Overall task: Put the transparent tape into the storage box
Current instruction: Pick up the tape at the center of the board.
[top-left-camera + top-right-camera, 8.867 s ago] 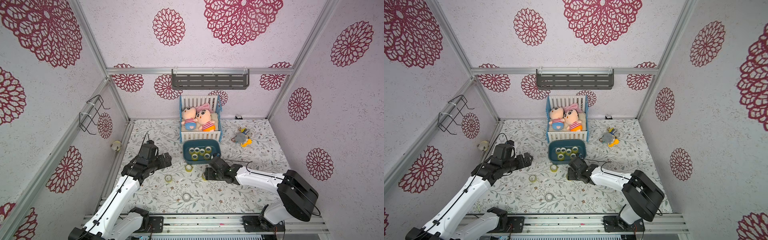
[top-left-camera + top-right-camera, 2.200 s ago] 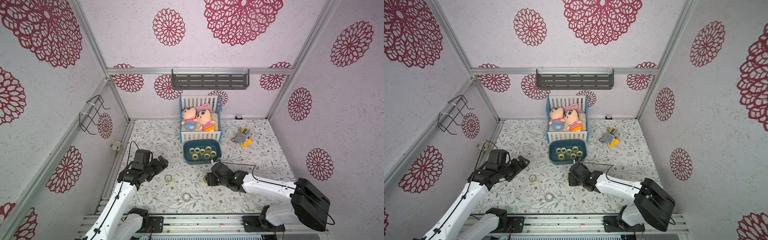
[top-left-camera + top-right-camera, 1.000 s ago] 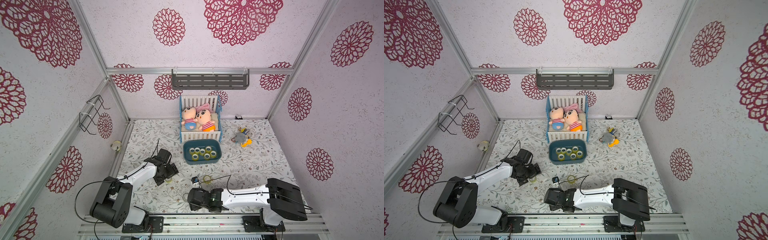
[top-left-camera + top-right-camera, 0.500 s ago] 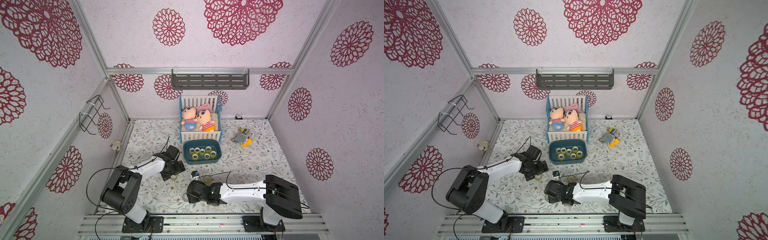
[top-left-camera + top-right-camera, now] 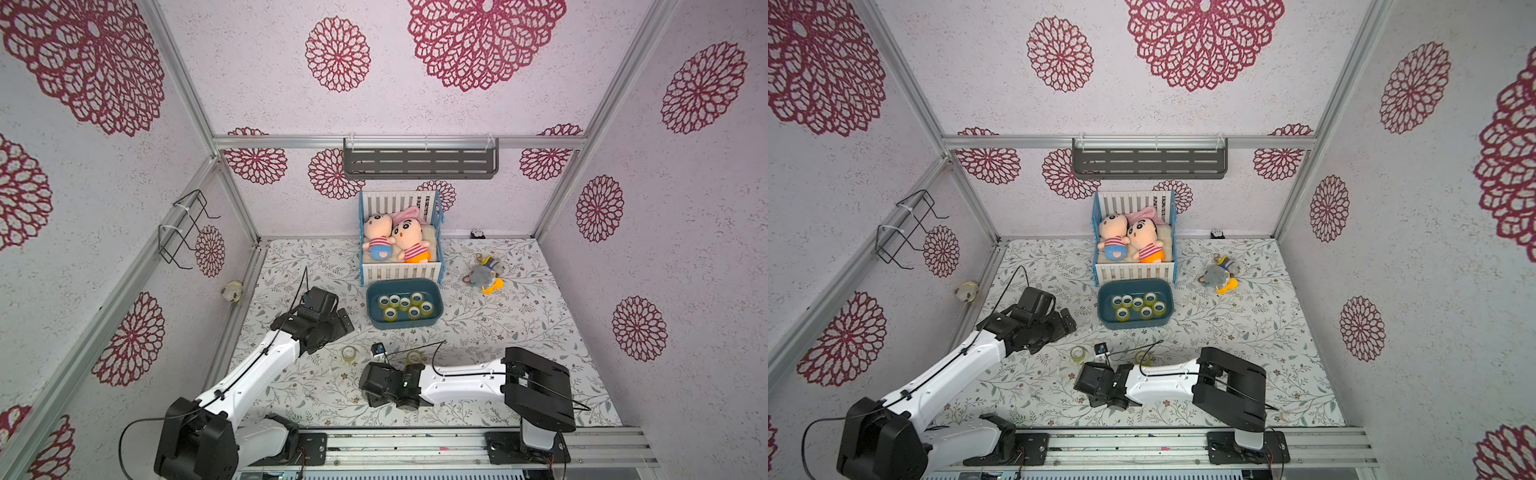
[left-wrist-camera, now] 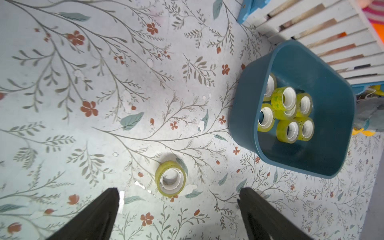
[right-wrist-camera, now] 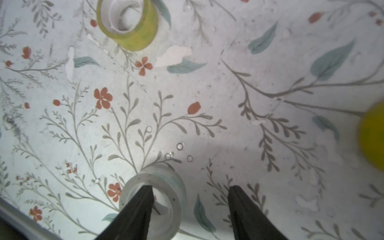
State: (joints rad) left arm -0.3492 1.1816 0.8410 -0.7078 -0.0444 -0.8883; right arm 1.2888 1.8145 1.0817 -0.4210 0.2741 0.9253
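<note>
– Teal storage box (image 5: 402, 325) at the centre of the frame: is the transparent tape in it yet?
– No. In both top views the box holds only several yellow rolls (image 5: 404, 304). The transparent tape (image 7: 152, 199) lies flat on the floral worktop (image 5: 519, 332) in the lower middle of the frame. It is well apart from the box and hidden there under the head of the right arm (image 5: 461, 380).
– What has changed?
– Two seconds ago the right arm reached up beside the box. It has since swung down toward the front rail and settled over the clear roll. The right wrist view shows the right jaws apart. One tip is down inside the roll's hole; the other is outside and clear of its wall. Nothing is gripped.
– And the left arm (image 5: 257, 374)?
– It reaches in from the left side of the frame. The left jaws stand wide open and empty, just left of the box, pointing down at a loose yellow roll (image 6: 170, 178). A second loose yellow roll (image 5: 414, 356) lies beside the right arm.
– Where does the task stand?
– Probably at the grasp. The right jaws need to close on the roll's wall, then lift it and carry it up the frame to the box.
</note>
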